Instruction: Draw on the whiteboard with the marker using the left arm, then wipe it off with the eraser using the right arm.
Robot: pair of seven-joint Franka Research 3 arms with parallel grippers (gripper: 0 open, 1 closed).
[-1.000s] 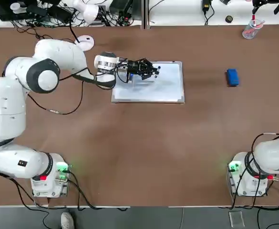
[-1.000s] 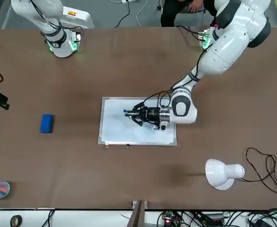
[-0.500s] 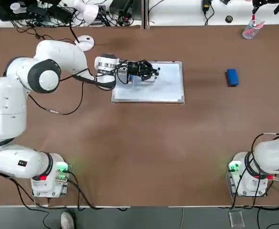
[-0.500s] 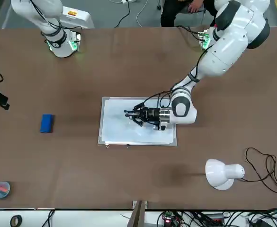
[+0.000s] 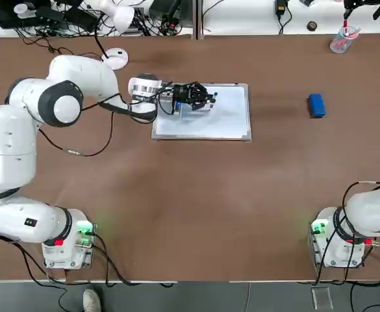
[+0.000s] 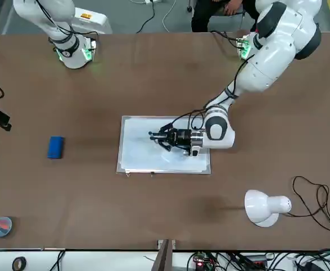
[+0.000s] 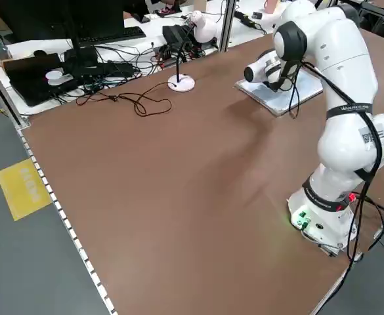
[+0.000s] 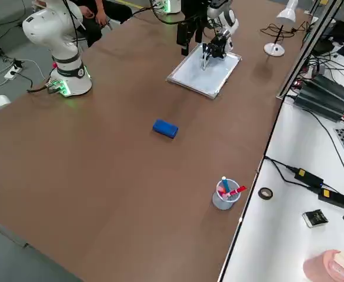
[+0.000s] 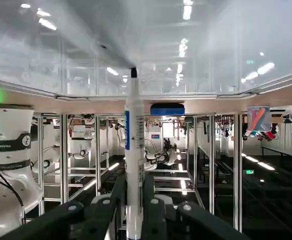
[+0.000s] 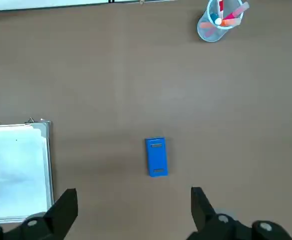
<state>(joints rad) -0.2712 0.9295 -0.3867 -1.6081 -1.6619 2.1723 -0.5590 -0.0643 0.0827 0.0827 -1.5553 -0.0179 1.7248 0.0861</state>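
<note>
Marker (image 9: 134, 165): L gripper (image 9: 134, 200) grips, L wrist cam; top view hides tip

The left arm (image 5: 8, 146) is glossy white with rounded links and charcoal bands; its base, toward 8 o'clock in the top view, carries green lights and a red patch. Black cables hang from it, and its gripper (image 5: 206, 99), near 12 o'clock, is black. The right arm (image 5: 371, 213), toward 4 o'clock, matches in white, its black gripper (image 10: 134, 191) studded with round, silvery screws.

Glossy whiteboard (image 5: 222, 120), matt brown tabletop (image 5: 196, 208)
</note>
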